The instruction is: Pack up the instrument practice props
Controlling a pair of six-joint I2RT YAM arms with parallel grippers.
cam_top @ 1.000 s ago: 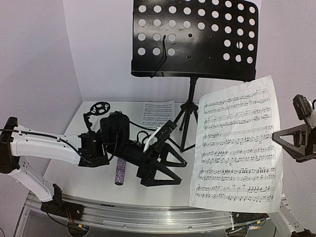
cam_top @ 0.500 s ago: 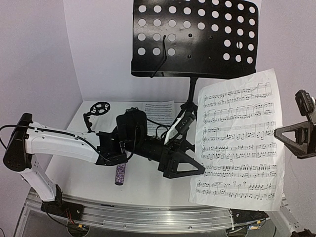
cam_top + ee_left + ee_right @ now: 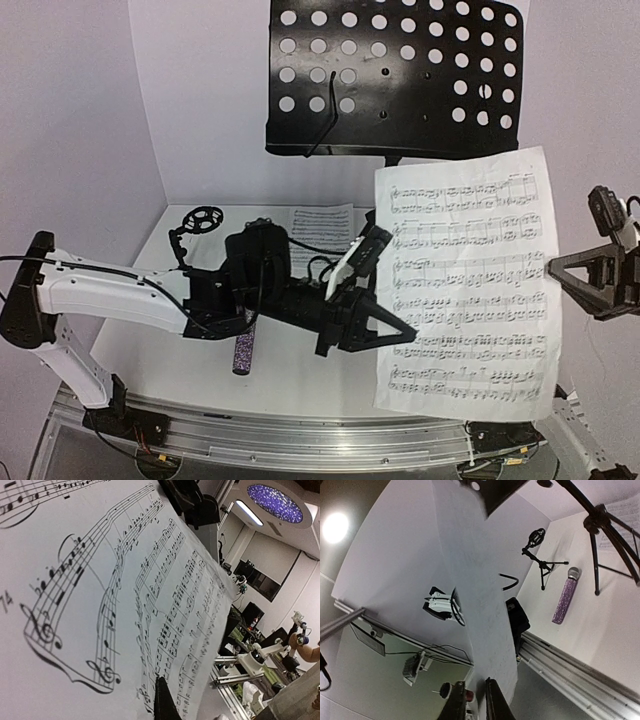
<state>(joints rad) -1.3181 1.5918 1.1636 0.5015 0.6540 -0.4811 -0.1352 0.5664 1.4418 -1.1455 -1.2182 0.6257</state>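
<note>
A white sheet-music page [image 3: 465,285] hangs upright in the air at the right. My left gripper [image 3: 408,335] is shut on its left edge; in the left wrist view the page [image 3: 100,580] fills the left and middle of the frame and only one fingertip [image 3: 160,685] shows against it. My right gripper [image 3: 552,268] is at the page's right edge, its fingers [image 3: 495,702] slightly apart with the page [image 3: 485,605] between them. The purple microphone [image 3: 243,352] lies on the table under the left arm. The small tripod mic stand [image 3: 195,225] stands behind it. The perforated music stand [image 3: 395,75] rises at the back.
A second sheet-music page [image 3: 318,228] lies flat on the table near the back wall. The music stand's tripod legs [image 3: 600,535] stand beside it, hidden behind the held page in the top view. An aluminium rail [image 3: 300,440] runs along the near edge.
My left gripper moved right to the page's left edge and shut on it. The right gripper's jaws parted. The page shifted left.
</note>
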